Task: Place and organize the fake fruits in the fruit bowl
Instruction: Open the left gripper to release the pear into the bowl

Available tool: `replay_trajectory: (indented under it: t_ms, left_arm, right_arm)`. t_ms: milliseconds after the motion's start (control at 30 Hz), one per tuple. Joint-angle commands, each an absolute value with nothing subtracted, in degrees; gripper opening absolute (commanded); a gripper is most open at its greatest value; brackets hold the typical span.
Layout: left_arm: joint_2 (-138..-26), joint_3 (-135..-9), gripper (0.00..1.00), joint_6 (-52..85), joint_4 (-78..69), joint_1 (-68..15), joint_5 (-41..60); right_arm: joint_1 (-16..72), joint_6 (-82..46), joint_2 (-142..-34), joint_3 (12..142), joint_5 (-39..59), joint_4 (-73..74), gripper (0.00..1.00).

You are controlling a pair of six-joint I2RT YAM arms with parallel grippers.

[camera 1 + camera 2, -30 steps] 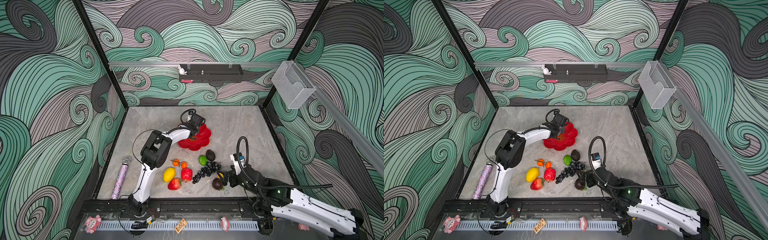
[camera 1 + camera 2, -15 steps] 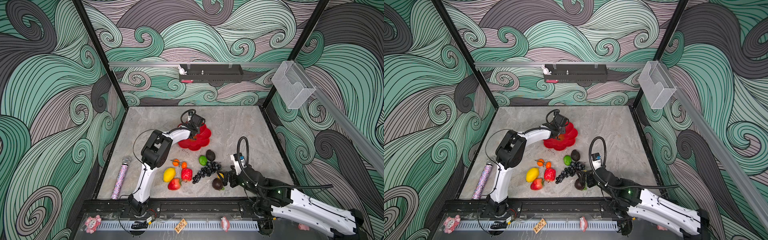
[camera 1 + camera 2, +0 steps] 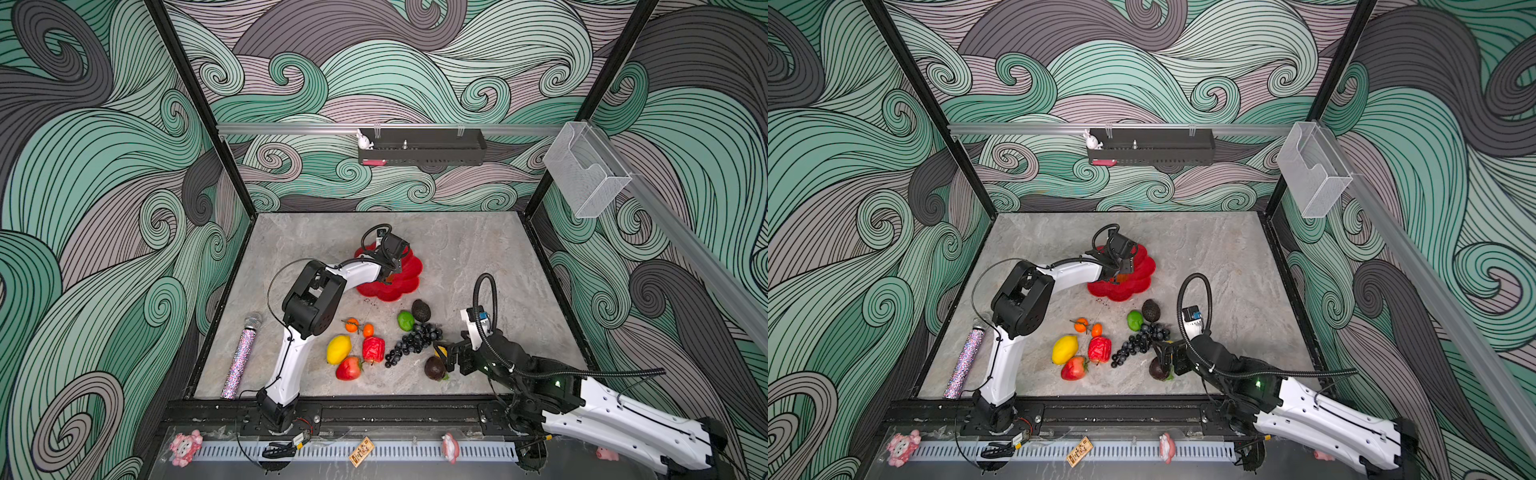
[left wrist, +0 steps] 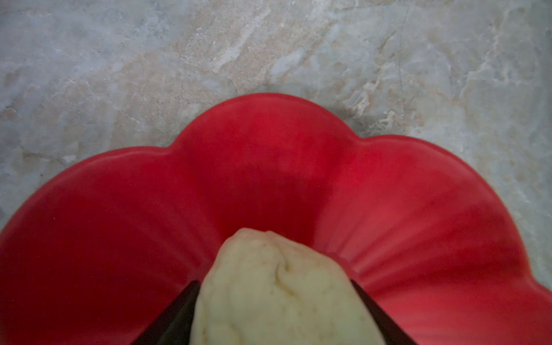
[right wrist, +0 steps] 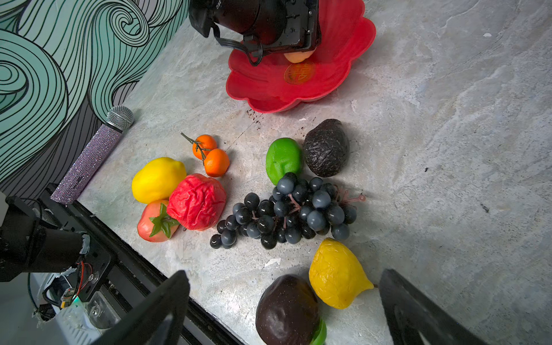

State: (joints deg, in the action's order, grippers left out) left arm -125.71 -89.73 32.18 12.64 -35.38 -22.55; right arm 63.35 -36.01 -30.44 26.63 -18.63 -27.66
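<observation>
My left gripper [image 3: 389, 266] hangs over the glossy red flower-shaped bowl [image 3: 406, 291] at the far middle, with the cream plastic pear [image 4: 277, 294] between its jaws. I cannot tell whether they pinch it. Released on the sloping wall, I judge it could roll out. My right gripper [image 5: 283, 276], jaws spread wide, faces the wrinkled yellow lemon [image 5: 336, 273] just beside a dark round mangosteen [image 5: 285, 309], near right. Closing may knock one away.

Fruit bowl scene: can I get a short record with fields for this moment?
bowl: red, scalloped, beyond the fruit pile
left tool: over bowl, grip unclear
pear: inside left tool, low over bowl
right tool: open, at lemon and dark round fruit
loose on table: grapes, lime, avocado, oranges, second lemon, two red fruits
</observation>
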Motion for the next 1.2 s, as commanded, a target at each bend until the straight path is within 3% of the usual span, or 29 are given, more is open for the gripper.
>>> replay_trajectory:
  t_ms: [0, 467, 900, 1167]
  left_arm:
    - [-122.93, -89.47, 0.78, 32.61, 13.34, -35.26, -22.14]
    - [-117.41, -86.67, 0.98, 32.3, 13.73, -35.59, -19.83]
    - [-107.38, -78.03, 0.99, 32.64, 11.34, -36.89, -13.35]
    - [-94.83, -68.38, 0.96, 36.32, 15.82, -38.06, -12.7]
  right_arm:
    - [63.2, -35.86, -30.65, 26.46, -19.03, -27.86, 1.0]
    - [63.11, -36.64, -31.88, 27.42, -19.77, -29.97, 1.0]
    - [63.15, -39.45, -32.78, 27.88, -18.93, -33.68, 1.0]
    - [63.13, -42.28, -35.09, 28.61, -16.26, -36.72, 0.99]
